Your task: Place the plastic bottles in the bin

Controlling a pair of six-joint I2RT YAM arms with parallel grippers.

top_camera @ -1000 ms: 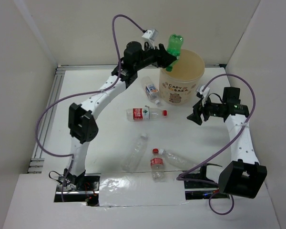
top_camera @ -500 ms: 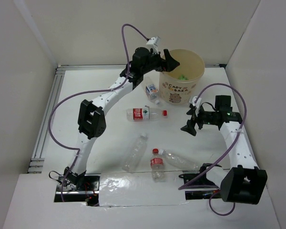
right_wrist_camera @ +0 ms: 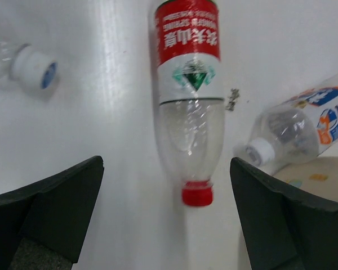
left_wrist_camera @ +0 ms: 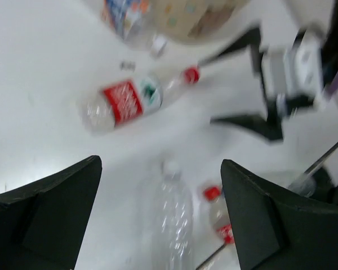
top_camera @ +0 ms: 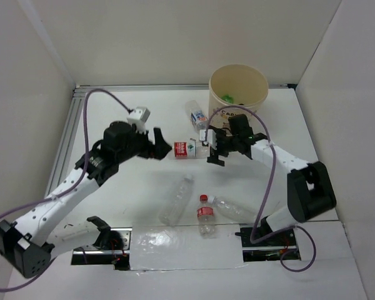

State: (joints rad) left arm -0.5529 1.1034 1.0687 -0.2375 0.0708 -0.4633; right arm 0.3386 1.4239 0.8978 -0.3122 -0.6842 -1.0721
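The cream bin (top_camera: 237, 80) stands at the back with a green bottle (top_camera: 227, 97) inside. A red-labelled bottle (top_camera: 186, 149) lies mid-table, and in the right wrist view this bottle (right_wrist_camera: 188, 84) has its red cap (right_wrist_camera: 197, 195) between my open fingers. My left gripper (top_camera: 163, 149) hovers open just left of it, and my right gripper (top_camera: 214, 147) is open over its cap end. A blue-white labelled bottle (top_camera: 197, 117) lies beside the bin. Nearer me lie a clear bottle (top_camera: 177, 200), a red-capped bottle (top_camera: 205, 215) and a crushed clear one (top_camera: 234, 209). Neither gripper holds anything.
White walls close in the table on the left, back and right. A metal rail (top_camera: 62, 150) runs along the left edge. The left wrist view is blurred; it shows the red-labelled bottle (left_wrist_camera: 129, 100), the clear bottle (left_wrist_camera: 172, 219) and my right gripper (left_wrist_camera: 276, 84).
The green bottle left my left gripper and now lies in the bin. The left arm swung back down to the red-labelled bottle. The right arm moved left to its cap. Both grippers opened wide.
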